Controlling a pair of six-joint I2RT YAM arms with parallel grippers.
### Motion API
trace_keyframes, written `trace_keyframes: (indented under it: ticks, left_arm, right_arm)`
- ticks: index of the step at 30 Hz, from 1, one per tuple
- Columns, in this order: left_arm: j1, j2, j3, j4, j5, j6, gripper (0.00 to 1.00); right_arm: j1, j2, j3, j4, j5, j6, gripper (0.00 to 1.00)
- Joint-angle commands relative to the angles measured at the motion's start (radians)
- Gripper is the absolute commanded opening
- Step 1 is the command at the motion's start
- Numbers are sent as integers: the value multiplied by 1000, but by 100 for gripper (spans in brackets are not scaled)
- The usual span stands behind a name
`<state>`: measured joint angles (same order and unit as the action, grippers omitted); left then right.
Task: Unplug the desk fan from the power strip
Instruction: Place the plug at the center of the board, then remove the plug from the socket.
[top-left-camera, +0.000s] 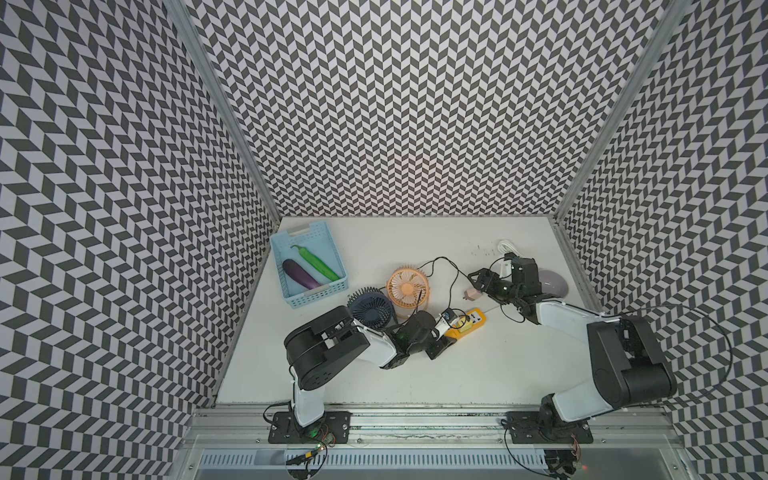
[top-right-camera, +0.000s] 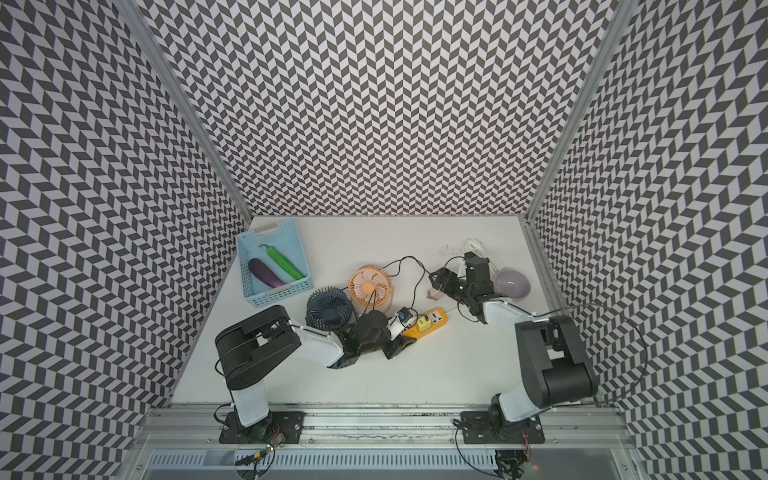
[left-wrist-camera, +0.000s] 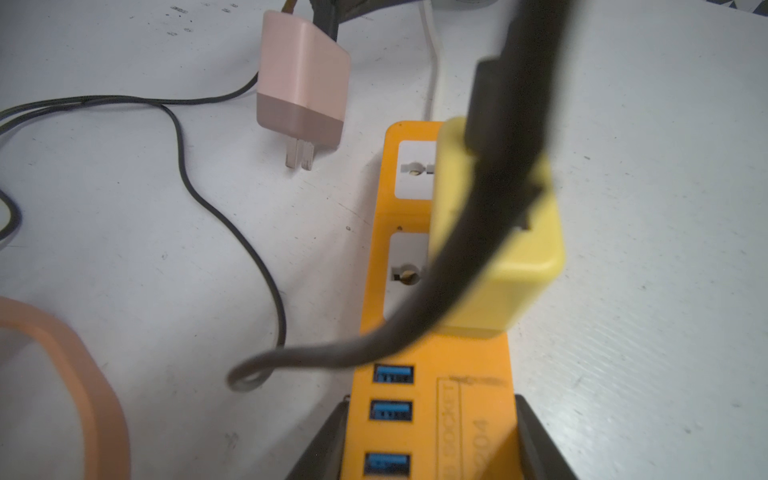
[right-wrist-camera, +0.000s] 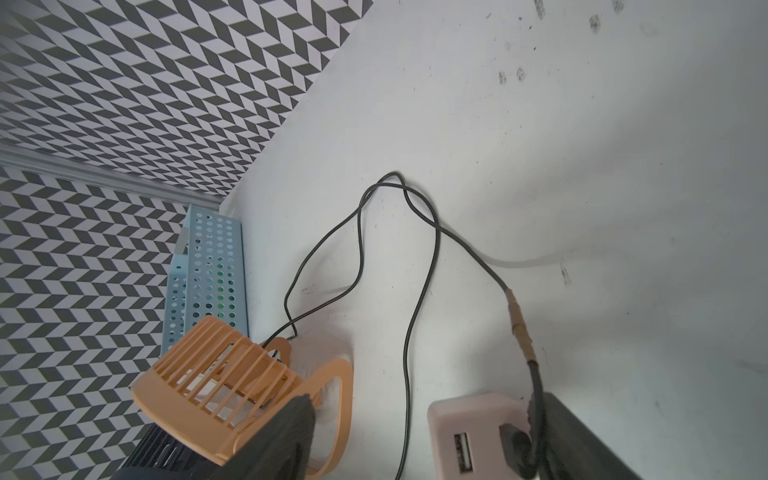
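So, L claw (left-wrist-camera: 430, 453): clamped shut on the strip's USB end, one finger (left-wrist-camera: 324, 440) pressed to each long side
strip (left-wrist-camera: 469, 365): orange, flat on the table (top-left-camera: 415, 374), abt mid-table between the two arms, just right of the blue fan (top-left-camera: 372, 309); its white cord runs off toward the R arm
USB ports (left-wrist-camera: 392, 374): blue, in a row right in front of the L claw
yellow adapter (left-wrist-camera: 511, 266): plugged into the socket next to the ports, w/ a black cable coming out of its top
far socket (left-wrist-camera: 415, 170): white face, nothing in it
R claw (right-wrist-camera: 432, 419): jaws spread wide and not gripping. The pink plug sits between them, up against one finger (right-wrist-camera: 582, 440), w/ a clear gap to the other
pink plug (right-wrist-camera: 469, 436): out of the strip, prongs bare, near the strip's far end. Can't tell if it's resting on the table
plug cord (right-wrist-camera: 419, 291): thin, black, loops across the table toward the orange fan (top-left-camera: 407, 286)
orange fan: just behind the blue one
basket (top-left-camera: 291, 291): pale blue, back-left corner, w/ an eggplant (top-left-camera: 300, 274) and a green veg (top-left-camera: 319, 263) inside
bowl (top-left-camera: 552, 282): lilac, behind the R arm by the right wall
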<state>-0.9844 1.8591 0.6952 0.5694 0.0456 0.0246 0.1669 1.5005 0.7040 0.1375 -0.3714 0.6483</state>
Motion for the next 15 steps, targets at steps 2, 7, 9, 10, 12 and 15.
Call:
trace_keyframes:
  ticks: [2,7,9,10,12,15]
  left_arm:
    - [-5,20,6,-65,-12,-16,18]
    - [-5,18,9,-73,-17,-17,18]
    - [-5,21,10,-77,-17,-17,19]
    - [-5,24,14,-80,-16,-17,19]
    - [-5,26,17,-83,-17,-19,19]
    - [-5,25,18,-83,-15,-20,19]
  right_arm:
    - [-6,-131,14,-48,52,-37,85]
    - [-6,-263,-50,-103,72,-52,85]
    - [-6,-323,-95,-102,62,-62,85]
    - [-5,-354,-113,-108,59,-66,85]
    - [-6,-406,-143,-135,60,-85,85]
    - [-5,-477,-185,-166,63,-102,85]
